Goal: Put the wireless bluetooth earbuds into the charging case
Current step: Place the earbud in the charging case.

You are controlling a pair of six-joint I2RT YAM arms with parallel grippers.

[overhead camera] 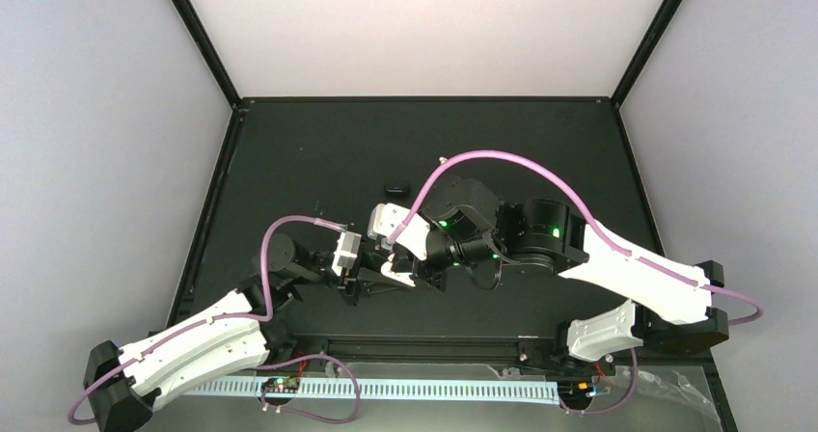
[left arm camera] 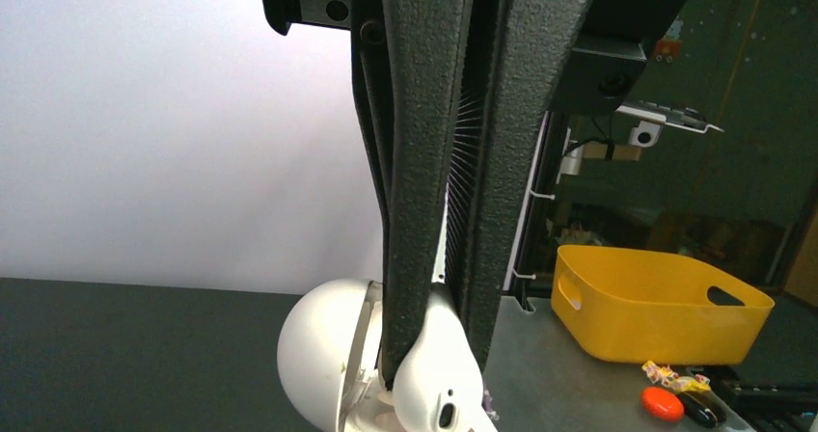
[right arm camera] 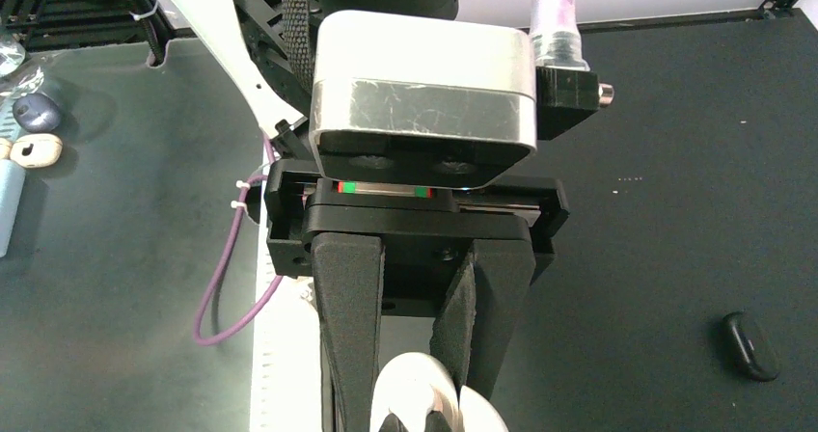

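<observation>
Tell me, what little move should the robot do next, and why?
Probably ease the right gripper a touch further into the open white case, then let go. The left gripper is clamped on that case, and the shut right gripper's tips sit right at its opening. Whether they pinch an earbud is hidden.

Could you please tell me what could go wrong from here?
1. The left gripper's fingers pinch the white charging case only near its edge; pressing into it could twist it or pop it loose.
2. The small black pebble-shaped piece lies apart on the dark table, where it is hard to spot.
</observation>
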